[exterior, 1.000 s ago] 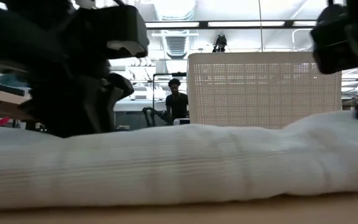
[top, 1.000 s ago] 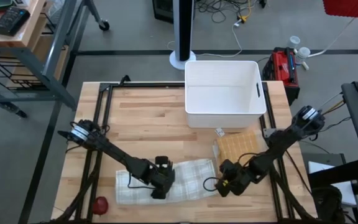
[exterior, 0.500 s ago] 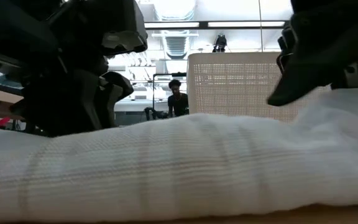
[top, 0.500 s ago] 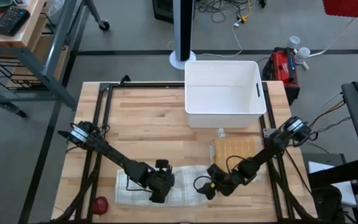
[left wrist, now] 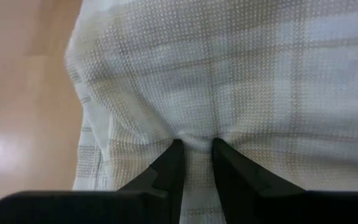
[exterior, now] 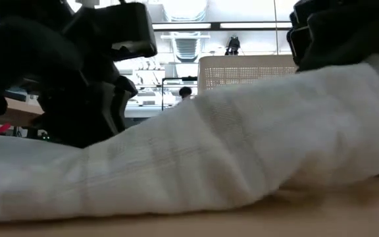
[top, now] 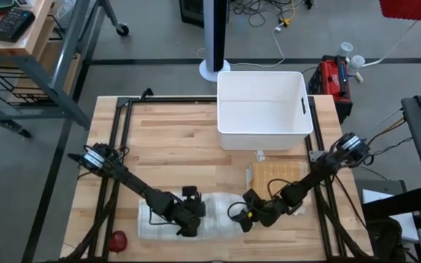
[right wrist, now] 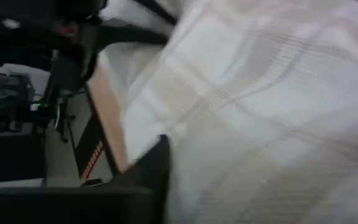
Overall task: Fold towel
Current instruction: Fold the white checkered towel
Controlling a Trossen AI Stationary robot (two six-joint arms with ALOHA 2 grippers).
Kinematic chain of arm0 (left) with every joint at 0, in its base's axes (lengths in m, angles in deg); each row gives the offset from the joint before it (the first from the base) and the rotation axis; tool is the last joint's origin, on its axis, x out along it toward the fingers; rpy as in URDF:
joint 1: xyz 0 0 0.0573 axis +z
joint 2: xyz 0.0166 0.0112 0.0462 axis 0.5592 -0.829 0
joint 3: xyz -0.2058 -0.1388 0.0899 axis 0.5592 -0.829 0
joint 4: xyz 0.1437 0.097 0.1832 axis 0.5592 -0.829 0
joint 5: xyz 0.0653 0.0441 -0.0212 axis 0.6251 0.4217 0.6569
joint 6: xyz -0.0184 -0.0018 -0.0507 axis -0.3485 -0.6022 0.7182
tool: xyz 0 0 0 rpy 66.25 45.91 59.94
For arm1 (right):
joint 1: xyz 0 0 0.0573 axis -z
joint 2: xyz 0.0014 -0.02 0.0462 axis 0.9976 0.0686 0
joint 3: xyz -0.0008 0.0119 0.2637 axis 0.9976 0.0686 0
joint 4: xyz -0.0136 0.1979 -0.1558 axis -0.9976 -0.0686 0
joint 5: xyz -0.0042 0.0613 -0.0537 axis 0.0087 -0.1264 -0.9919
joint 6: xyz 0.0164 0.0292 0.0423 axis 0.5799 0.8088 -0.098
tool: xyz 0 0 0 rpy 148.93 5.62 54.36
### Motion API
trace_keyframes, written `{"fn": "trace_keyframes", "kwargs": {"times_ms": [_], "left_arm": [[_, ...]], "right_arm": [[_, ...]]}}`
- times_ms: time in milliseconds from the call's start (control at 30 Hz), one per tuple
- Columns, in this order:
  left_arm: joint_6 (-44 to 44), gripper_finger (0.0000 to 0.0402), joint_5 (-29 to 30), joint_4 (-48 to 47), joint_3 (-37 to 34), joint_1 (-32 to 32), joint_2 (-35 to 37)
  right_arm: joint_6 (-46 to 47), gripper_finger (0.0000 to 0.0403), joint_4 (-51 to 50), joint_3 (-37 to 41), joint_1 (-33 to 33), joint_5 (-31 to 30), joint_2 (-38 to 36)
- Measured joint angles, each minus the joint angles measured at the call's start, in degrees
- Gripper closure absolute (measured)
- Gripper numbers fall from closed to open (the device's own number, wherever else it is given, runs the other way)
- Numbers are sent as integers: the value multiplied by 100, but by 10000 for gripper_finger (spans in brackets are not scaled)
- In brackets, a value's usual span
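The towel (top: 207, 216) lies on the near part of the wooden table (top: 174, 139), bunched between the two grippers, with its left portion flat on the boards and its right end raised. The left gripper (top: 187, 227) sits low on the towel's left-centre; from its own wrist camera, its two dark fingers (left wrist: 169, 165) stand close together with a small pucker of the waffle-weave cloth (left wrist: 241, 81) pinched between their tips, so it is clenched on the towel. The right gripper (top: 244, 218) is at the towel's right end. From table height, the cloth (exterior: 242, 151) rises from the tabletop toward that gripper's dark body (exterior: 341, 29) at the upper right, and the right wrist camera shows one dark finger (right wrist: 148, 171) pressed against the fabric (right wrist: 260, 106); whether its fingers are fully clamped on the cloth I cannot tell. The left gripper's body (exterior: 77, 79) appears dark behind the low part of the towel in the table-height view. A white bin (top: 264, 109) stands at the far side of the table, well apart from the towel. A tan woven mat (top: 278, 175) lies between the bin and the right arm, near the towel's right end. A small red object (top: 118, 239) rests at the table's near left, just beside the towel's left edge.
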Motion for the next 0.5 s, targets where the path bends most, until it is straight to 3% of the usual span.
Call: {"fn": "trace_keyframes", "kwargs": {"times_ms": [133, 367, 500], "left_arm": [[62, 327, 123, -335, -9, 16, 101], [214, 327, 252, -1021, -21, 11, 507], [170, 327, 306, -1094, -20, 11, 820]], "right_arm": [[-122, 383, -167, -5, -26, 26, -231], [-450, 393, -507, -185, -42, 54, -512], [-616, 395, -1756, -777, -6, 175, -596]]}}
